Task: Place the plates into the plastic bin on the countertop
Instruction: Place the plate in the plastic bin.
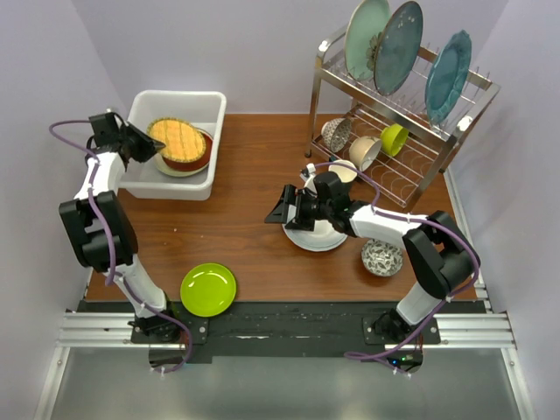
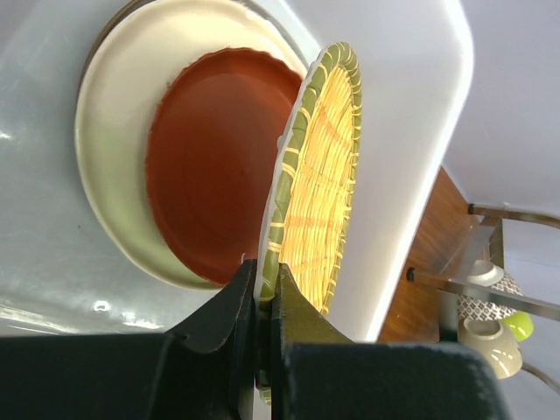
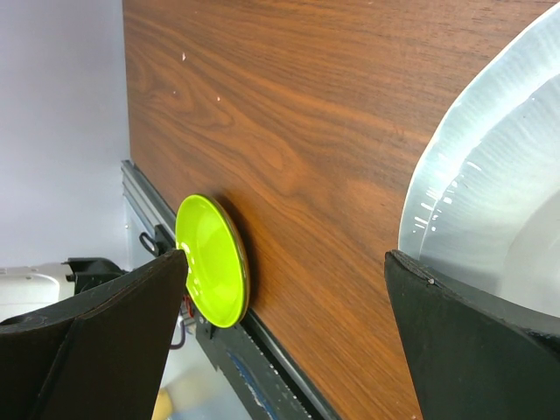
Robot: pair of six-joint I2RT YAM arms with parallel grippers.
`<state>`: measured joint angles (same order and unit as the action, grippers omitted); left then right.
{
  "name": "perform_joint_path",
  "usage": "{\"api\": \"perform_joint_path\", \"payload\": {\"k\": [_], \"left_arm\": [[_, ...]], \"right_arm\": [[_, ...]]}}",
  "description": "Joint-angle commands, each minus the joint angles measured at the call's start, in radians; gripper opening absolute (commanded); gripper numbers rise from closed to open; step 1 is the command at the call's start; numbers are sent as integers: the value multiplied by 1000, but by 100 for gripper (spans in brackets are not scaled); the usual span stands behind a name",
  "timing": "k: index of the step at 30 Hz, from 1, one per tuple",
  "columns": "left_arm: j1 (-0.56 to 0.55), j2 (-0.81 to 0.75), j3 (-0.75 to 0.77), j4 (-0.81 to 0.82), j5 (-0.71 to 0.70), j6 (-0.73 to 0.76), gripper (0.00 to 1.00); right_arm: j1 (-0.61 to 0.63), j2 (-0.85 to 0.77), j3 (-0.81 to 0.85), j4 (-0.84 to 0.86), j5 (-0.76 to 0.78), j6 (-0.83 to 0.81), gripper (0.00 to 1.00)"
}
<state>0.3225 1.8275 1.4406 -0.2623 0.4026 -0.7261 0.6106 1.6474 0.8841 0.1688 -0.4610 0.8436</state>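
Left arm holds the woven yellow plate (image 1: 178, 137) in the plastic bin (image 1: 188, 101); right arm reaches low towards the white plate (image 1: 315, 234).

On the wood-grain table (image 1: 245, 175), the bin sits at the far left corner. The left arm folds at its elbow by the table's left edge and reaches out to the bin's left wall, wrist turned inward over the rim. The right arm bends at the right and stretches leftward, low across the middle. In the bin a red-brown plate (image 2: 214, 166) lies nested in a cream plate (image 2: 114, 149). The woven plate is tilted above them, with the left pincer (image 2: 265, 293) clamped on its rim. The right pincer (image 3: 284, 332) stands wide apart at the white plate's left edge, one finger over its rim. A lime green plate (image 1: 208, 290) lies flat at the table's near edge.
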Motion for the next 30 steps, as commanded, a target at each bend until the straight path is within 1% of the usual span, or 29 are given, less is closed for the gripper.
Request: {"api": "perform_joint_path", "payload": {"k": [1, 12, 20, 27, 30], "left_arm": [[9, 35, 72, 29, -7, -27, 0], [1, 105, 92, 24, -8, -12, 2], [-26, 154, 101, 35, -5, -15, 5], [-43, 193, 115, 9, -13, 11, 9], [-43, 205, 119, 3, -19, 19, 13]], "right_arm": [[-6, 6, 4, 8, 10, -15, 98], [-5, 15, 10, 6, 4, -18, 99], [-5, 20, 16, -5, 5, -21, 98], [-5, 32, 29, -22, 2, -32, 98], [-5, 38, 27, -20, -2, -32, 98]]}}
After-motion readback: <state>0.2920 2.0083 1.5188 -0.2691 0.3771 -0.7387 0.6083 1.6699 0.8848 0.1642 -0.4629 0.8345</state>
